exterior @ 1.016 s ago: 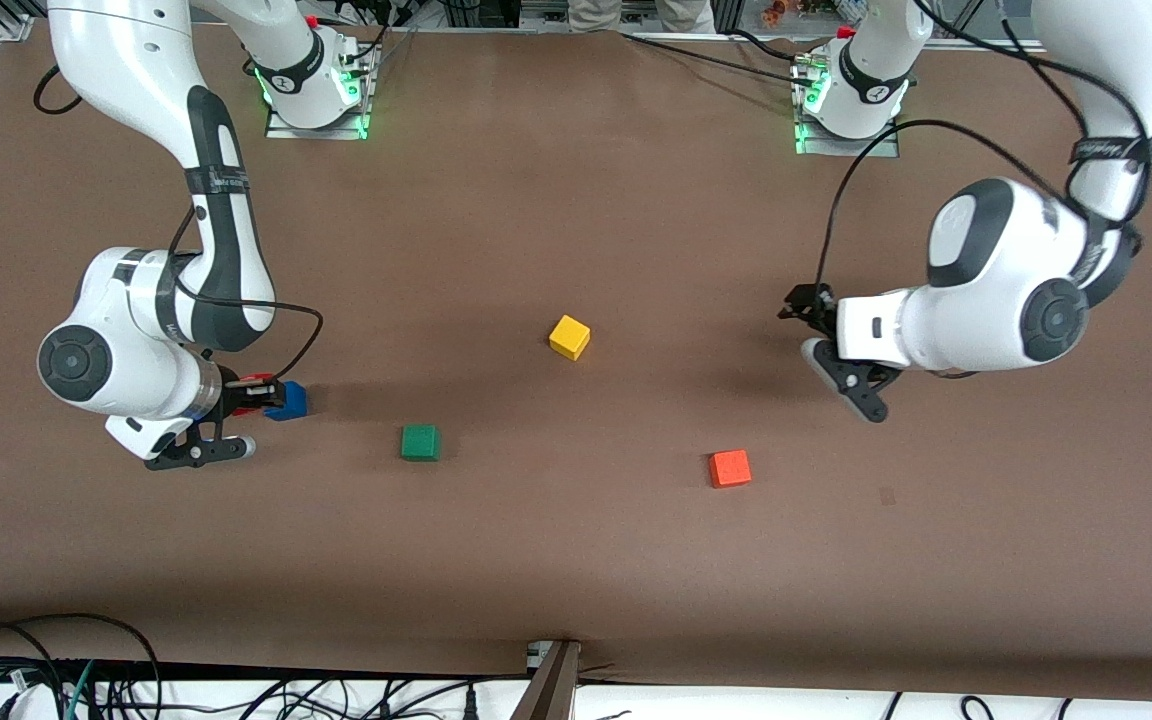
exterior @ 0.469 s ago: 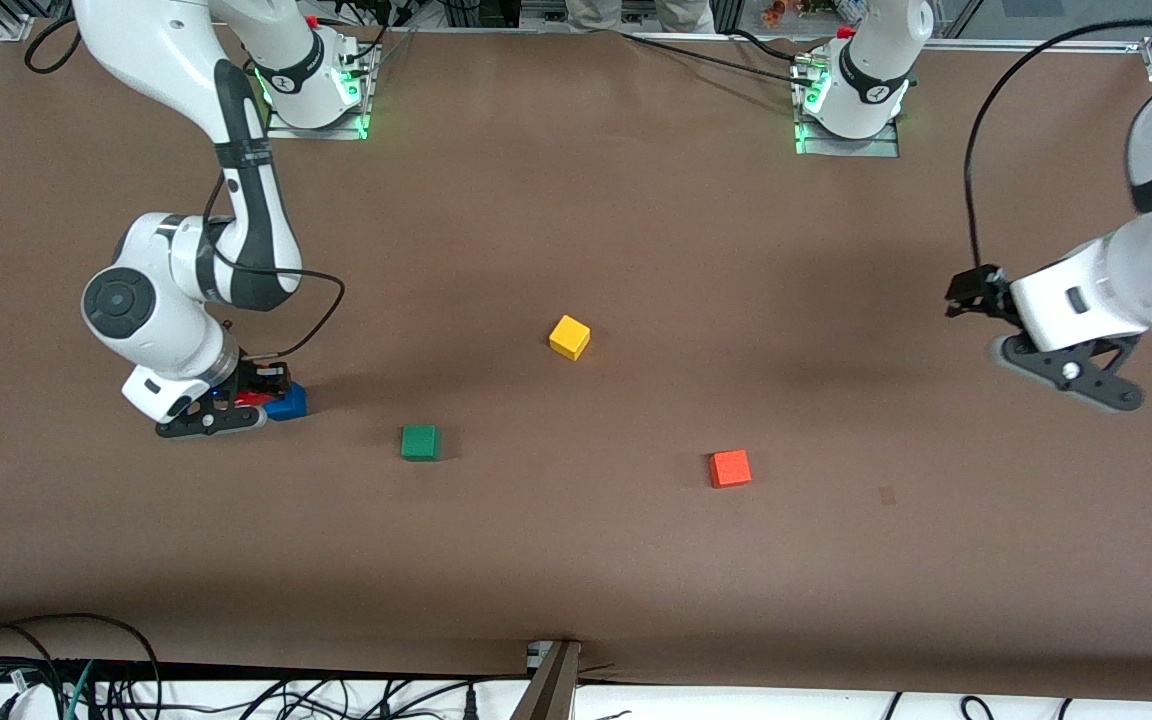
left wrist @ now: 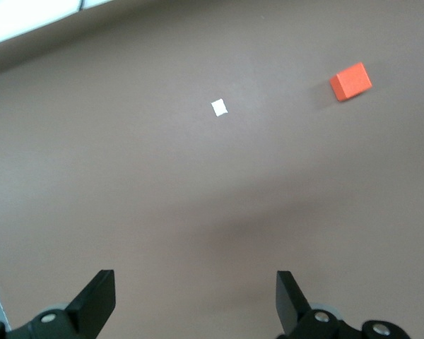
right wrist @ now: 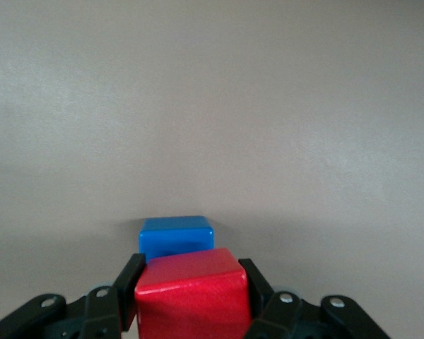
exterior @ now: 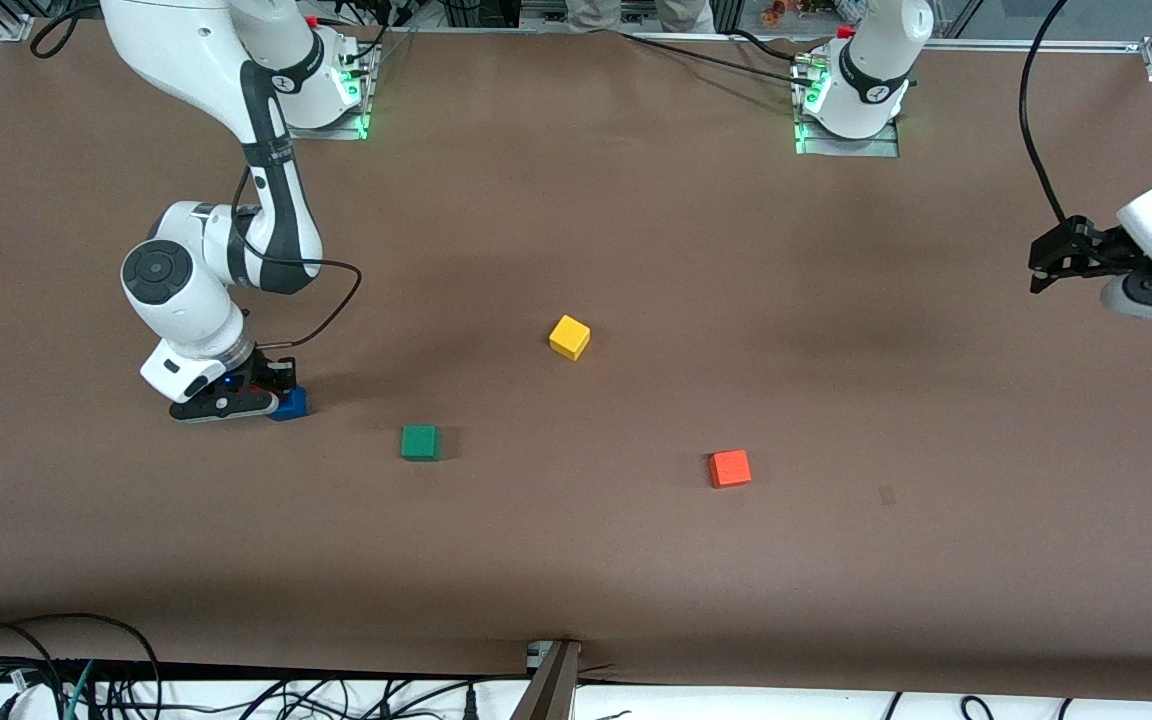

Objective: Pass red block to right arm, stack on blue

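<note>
Red block over blue block
Right gripper (right wrist: 191,311) clenches the red block (right wrist: 192,293) just above the blue block (right wrist: 175,236); left gripper (left wrist: 191,311) waits released over the counter (exterior: 636,230).

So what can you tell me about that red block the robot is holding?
The red block is a small, glossy deep-red cube with rounded edges. It is clamped between the right gripper's black fingers, one on each side. It hangs level, just above the blue cube, at the right arm's end of the table; whether they touch is unclear.
</note>
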{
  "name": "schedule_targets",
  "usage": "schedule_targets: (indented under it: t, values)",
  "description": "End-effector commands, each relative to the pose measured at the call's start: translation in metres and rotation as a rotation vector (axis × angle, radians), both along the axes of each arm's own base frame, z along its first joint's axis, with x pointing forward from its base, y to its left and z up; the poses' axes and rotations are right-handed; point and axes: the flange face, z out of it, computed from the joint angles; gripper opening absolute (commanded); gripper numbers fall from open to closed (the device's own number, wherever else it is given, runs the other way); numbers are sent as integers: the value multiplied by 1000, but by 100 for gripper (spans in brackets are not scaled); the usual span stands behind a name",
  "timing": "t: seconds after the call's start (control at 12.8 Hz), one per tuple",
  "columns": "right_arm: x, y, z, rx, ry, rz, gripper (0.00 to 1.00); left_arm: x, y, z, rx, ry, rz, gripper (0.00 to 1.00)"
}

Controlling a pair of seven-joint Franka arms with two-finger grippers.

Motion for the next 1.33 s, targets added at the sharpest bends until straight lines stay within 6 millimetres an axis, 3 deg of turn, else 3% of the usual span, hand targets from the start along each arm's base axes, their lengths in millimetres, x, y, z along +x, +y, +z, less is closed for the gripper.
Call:
schedule_targets:
  t: [0.0,0.16,0.7,1.25]
  values:
    - [-12,-2,7,6,-39,0,16,-27,6,-4,-13,-9,44,100]
    - [-14,-3,5,5,-60,-1,15,-48,8,-8,-14,1,152,100]
    - [-17,11,-2,30,-62,-62,15,-47,1,-9,-11,28,179,100]
    - [-16,11,-6,24,-64,-61,15,-38,-1,-14,-73,42,191,100]
